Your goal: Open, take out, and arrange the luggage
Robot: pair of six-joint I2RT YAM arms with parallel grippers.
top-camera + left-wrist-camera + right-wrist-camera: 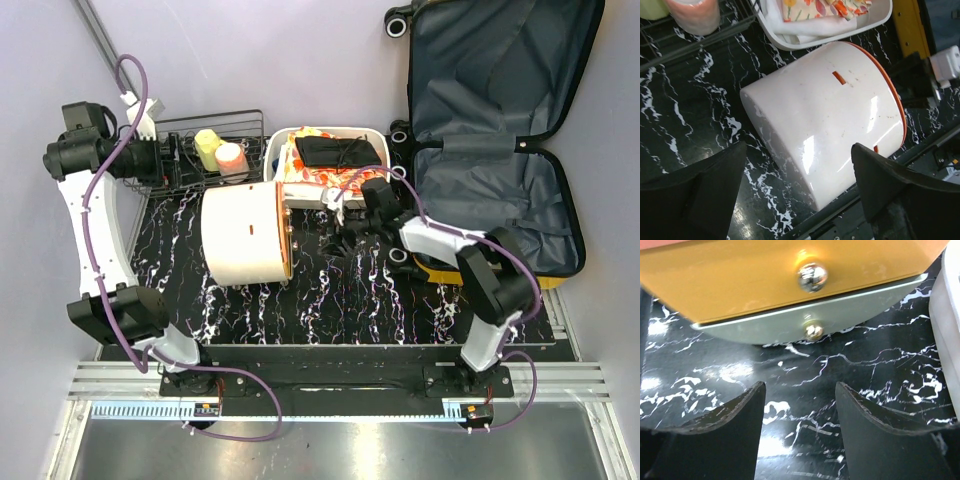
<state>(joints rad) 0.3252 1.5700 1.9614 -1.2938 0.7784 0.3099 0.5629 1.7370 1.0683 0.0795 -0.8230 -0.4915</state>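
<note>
- The luggage (500, 200) lies open at the far right of the worktop (340, 300). Its dark grey lining faces up, the lid half is farther away, and a strip of yellow shell shows at its near left corner.
- The white tray (280, 150) sits just left of the luggage at the far middle. It holds a black item (335, 150) on a flowered cloth (330, 178).
- The cream-and-orange round container (245, 235) lies on its side in front of the tray, its orange-rimmed end facing right.
- The left gripper (799, 146) hangs above the container with its jaws spread wide. It holds nothing and touches nothing.
- The right gripper (799, 385) is low over the worktop, between the container and the luggage, and points left at the container's rimmed end. Its jaws are parted with only bare worktop between them.
- In the right wrist view, an orange-gold face with a pale curved edge and two shiny studs sits just beyond the fingertips.
- A wire rack (175, 180) at the far left holds a yellow cup (207, 148) and a pink cup (231, 158).
</note>
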